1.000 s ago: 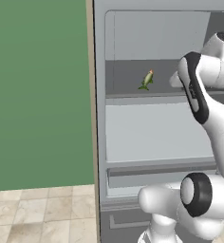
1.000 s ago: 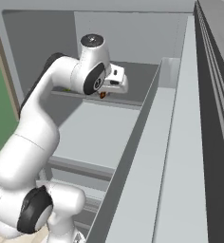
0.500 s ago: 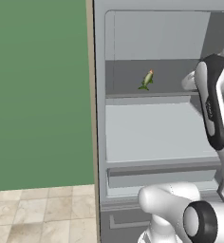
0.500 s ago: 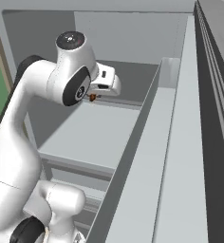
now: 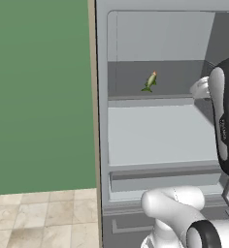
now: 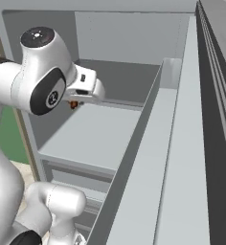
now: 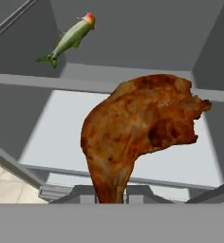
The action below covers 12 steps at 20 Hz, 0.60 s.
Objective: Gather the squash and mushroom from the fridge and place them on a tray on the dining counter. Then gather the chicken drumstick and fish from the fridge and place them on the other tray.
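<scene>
My gripper [image 7: 109, 195] is shut on the bone end of the chicken drumstick [image 7: 142, 128], a browned roasted piece held up in front of the open fridge [image 5: 136, 38]. From the right base view the drumstick [image 6: 73, 104] peeks out under the hand, above the wide middle shelf [image 6: 96, 134]. The fish [image 5: 150, 81], slim and greenish with a reddish snout, lies on the upper shelf toward the front. In the hand view the fish [image 7: 69, 39] sits up and left of the drumstick. The squash, the mushroom, both trays and the dining counter are out of view.
The fridge's open door [image 6: 182, 143] runs along the right side, close to the arm. A green wall [image 5: 39, 97] and a beige tiled floor [image 5: 39, 218] lie left of the fridge. A drawer front [image 5: 160, 177] sits below the middle shelf.
The hand has drawn back from the shelf with the drumstick in its grip, and the arm's elbow has swung nearer the cameras. The fish has stayed put.
</scene>
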Tool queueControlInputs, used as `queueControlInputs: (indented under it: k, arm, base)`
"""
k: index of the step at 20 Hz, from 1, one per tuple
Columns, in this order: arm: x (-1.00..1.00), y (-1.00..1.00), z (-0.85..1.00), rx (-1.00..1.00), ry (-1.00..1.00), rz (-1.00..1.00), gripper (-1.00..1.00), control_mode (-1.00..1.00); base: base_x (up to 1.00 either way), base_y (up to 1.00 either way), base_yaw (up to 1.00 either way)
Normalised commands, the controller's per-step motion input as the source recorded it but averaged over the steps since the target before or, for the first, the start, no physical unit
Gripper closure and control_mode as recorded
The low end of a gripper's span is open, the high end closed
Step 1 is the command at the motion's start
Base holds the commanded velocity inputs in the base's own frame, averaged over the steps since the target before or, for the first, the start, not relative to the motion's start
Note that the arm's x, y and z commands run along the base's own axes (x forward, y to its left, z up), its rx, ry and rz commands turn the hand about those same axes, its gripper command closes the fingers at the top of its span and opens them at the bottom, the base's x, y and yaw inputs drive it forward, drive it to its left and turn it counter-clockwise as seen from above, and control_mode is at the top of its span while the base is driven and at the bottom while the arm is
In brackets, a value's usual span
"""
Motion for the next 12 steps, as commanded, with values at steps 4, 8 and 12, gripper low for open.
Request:
queueControlInputs:
  k: [4,8,12]
  arm:
    - [-0.38,0.51,0.00,-0.01,0.03,-0.04,1.00,-1.00]
    - [-0.31,0.23,-0.12,-0.01,0.03,0.00,1.00,-1.00]
    - [-0.02,0.00,-0.07,0.00,0.01,0.00,1.00,-1.00]
  base:
    - [0.00,0.00,0.00]
    - [0.00,0.00,0.00]
    - [0.00,0.00,0.00]
